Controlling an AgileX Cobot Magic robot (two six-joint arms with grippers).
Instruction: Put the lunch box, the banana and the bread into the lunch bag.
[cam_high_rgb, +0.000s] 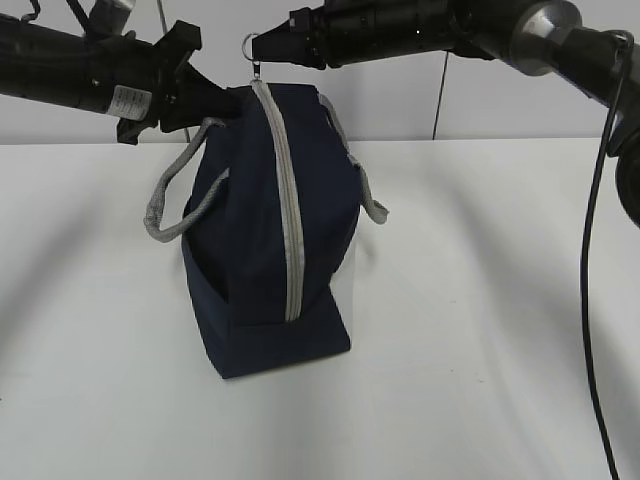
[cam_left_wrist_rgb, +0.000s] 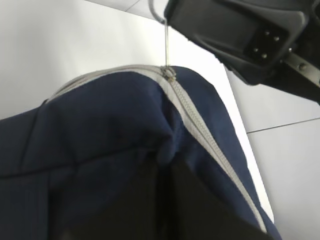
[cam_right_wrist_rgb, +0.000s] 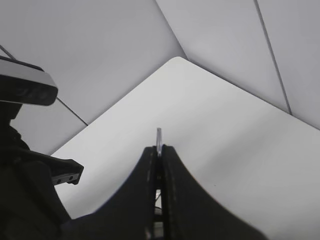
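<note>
The navy lunch bag (cam_high_rgb: 260, 250) stands on end on the white table, its grey zipper strip (cam_high_rgb: 288, 210) running from top to bottom. My left gripper (cam_high_rgb: 212, 103) is shut on a fold of the bag's fabric at its upper left; in the left wrist view the dark fingers (cam_left_wrist_rgb: 200, 210) pinch navy cloth (cam_left_wrist_rgb: 100, 130). Above the bag's top, my right gripper (cam_high_rgb: 272, 47) is shut on the metal zipper pull ring (cam_high_rgb: 252, 43), whose edge pokes out between the tips (cam_right_wrist_rgb: 159, 136). The lunch box, the banana and the bread are out of view.
Grey webbing handles (cam_high_rgb: 168, 212) hang on the bag's left and right (cam_high_rgb: 372, 200). A black cable (cam_high_rgb: 590, 300) drops along the right edge. The white table (cam_high_rgb: 480, 330) stretches around the bag, with a pale wall behind.
</note>
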